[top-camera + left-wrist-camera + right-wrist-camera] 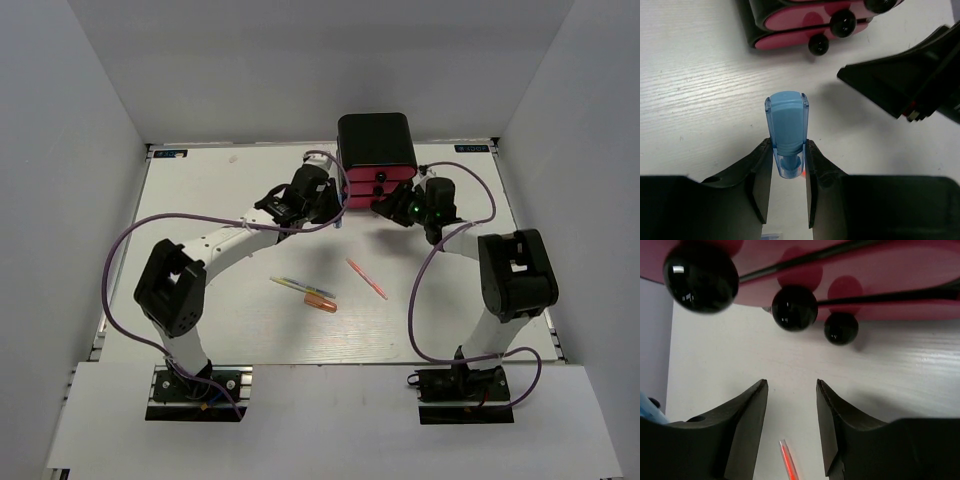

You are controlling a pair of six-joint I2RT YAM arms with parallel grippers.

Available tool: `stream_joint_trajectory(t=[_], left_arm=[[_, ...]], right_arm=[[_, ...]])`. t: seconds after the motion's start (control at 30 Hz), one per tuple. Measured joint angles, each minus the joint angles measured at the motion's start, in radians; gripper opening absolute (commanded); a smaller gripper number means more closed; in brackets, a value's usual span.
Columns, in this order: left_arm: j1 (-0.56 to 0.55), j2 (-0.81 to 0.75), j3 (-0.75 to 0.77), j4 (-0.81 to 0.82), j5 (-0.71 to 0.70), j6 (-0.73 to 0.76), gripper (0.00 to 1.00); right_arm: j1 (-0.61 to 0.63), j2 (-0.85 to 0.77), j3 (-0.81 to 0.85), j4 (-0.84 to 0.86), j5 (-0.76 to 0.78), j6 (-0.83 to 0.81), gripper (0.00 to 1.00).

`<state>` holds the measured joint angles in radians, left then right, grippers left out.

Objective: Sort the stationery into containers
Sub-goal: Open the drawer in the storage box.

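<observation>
The left gripper [788,146] is clamped on a short blue piece [786,112] of stationery. It pinches the narrow lower end, so the broad rounded end sticks out past the fingertips toward the drawers [805,20]. That grip leaves the free end clear to go in first, which looks like the reason for holding it so low. What kind of item it is, a cap or a stubby marker, I cannot tell.

The blue piece hangs above the white table [695,100], near the drawer fronts but apart from them. No drawer shows an open inside, so there is nowhere to drop it yet, and my judgement is that the left arm is parked there waiting.

The right gripper [791,385] has its jaws spread with nothing between them. It faces the three black knobs [794,307] from close by without touching any. It is probably lined up to pull a drawer, though which one is not clear.

The drawers sit stacked in a black cabinet [375,140] at the far side of the table. On the near side of both grippers, a red pen [367,278], an orange marker [320,300] and a thin blue and yellow pen [288,284] lie loose in the middle, not yet sorted.
</observation>
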<state>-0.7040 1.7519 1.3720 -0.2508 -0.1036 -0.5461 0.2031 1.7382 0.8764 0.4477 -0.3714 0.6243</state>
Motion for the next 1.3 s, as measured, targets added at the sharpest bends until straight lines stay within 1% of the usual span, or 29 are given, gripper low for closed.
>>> stream_joint_trajectory(t=[0.23, 0.37, 0.53, 0.57, 0.77, 0.83, 0.9, 1.1, 1.3], left_arm=[[0.001, -0.054, -0.089, -0.004, -0.002, -0.013, 0.0], [0.001, -0.085, -0.098, -0.001, -0.002, -0.023, 0.0], [0.001, -0.095, -0.103, 0.004, -0.009, -0.032, 0.0], [0.001, -0.095, -0.104, 0.004, -0.011, -0.034, 0.0], [-0.001, -0.095, -0.105, 0.004, -0.015, -0.038, 0.0], [-0.002, -0.095, -0.105, 0.004, -0.017, -0.038, 0.0], [-0.002, -0.095, -0.106, 0.004, -0.018, -0.038, 0.0], [-0.002, -0.095, -0.105, 0.005, -0.02, -0.038, 0.0], [-0.002, -0.094, -0.097, 0.027, -0.016, -0.039, 0.0]], right_arm=[[0.0, 0.076, 0.084, 0.043, 0.011, 0.055, 0.5], [0.0, 0.113, 0.13, 0.059, 0.028, 0.074, 0.5], [0.0, 0.137, 0.149, 0.066, 0.054, 0.088, 0.5], [0.0, 0.141, 0.154, 0.067, 0.059, 0.09, 0.46], [0.0, 0.149, 0.159, 0.077, 0.074, 0.103, 0.32], [0.001, 0.149, 0.159, 0.078, 0.075, 0.103, 0.24], [0.001, 0.149, 0.159, 0.079, 0.076, 0.103, 0.2], [0.001, 0.148, 0.142, 0.104, 0.075, 0.103, 0.2], [0.0, 0.082, 0.033, 0.16, 0.062, 0.106, 0.2]])
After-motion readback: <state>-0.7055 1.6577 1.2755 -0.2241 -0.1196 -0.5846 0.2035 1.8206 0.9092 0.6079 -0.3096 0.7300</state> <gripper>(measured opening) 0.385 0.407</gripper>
